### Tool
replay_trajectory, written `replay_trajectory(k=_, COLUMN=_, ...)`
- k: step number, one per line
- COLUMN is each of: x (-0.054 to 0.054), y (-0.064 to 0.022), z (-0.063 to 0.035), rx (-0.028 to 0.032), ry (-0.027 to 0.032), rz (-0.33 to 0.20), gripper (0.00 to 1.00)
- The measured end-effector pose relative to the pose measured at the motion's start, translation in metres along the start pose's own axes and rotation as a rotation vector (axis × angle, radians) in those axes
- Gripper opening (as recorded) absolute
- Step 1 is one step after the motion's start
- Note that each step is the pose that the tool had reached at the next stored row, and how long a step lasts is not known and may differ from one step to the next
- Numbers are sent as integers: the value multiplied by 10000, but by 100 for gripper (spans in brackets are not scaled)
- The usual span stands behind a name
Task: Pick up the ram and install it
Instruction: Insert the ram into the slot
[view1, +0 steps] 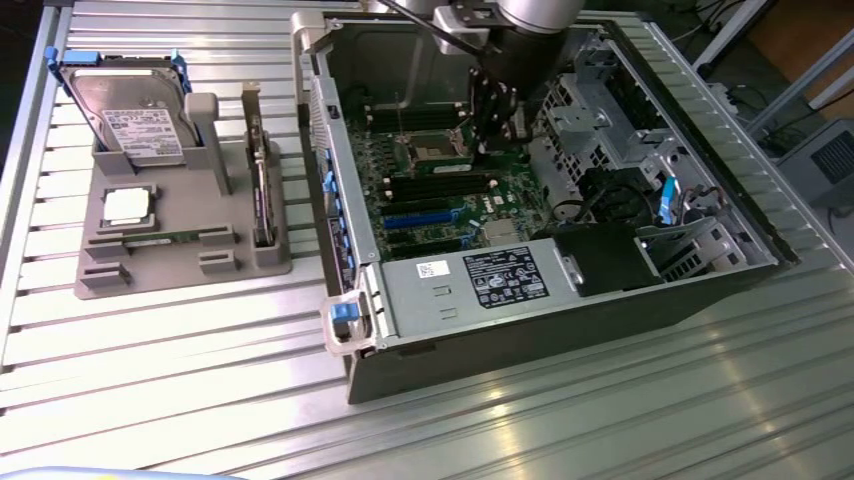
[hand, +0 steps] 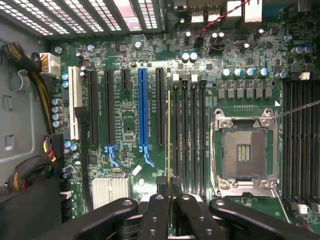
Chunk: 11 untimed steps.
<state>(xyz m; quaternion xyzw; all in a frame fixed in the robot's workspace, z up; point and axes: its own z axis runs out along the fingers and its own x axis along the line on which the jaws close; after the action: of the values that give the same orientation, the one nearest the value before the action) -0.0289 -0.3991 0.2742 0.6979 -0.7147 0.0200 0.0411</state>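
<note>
- The gripper is hanging inside the open computer case, its fingers clamping the ram edge-on above the motherboard.
- The ram is sitting over the memory slots, between the blue expansion slot and the empty processor socket.
- A stick drifting off the slot line is risking a jam against the slot wall or latches.
- A tilting stick is likely to seat at one end only.
- The case is resting on a ribbed metal table, beside a grey parts holder carrying a hard drive.
</note>
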Motion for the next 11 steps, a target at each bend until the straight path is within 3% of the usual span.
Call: replay_trajectory(k=11, x=-35, y=46, z=104, rx=0, ry=0, rz=0, gripper=12)
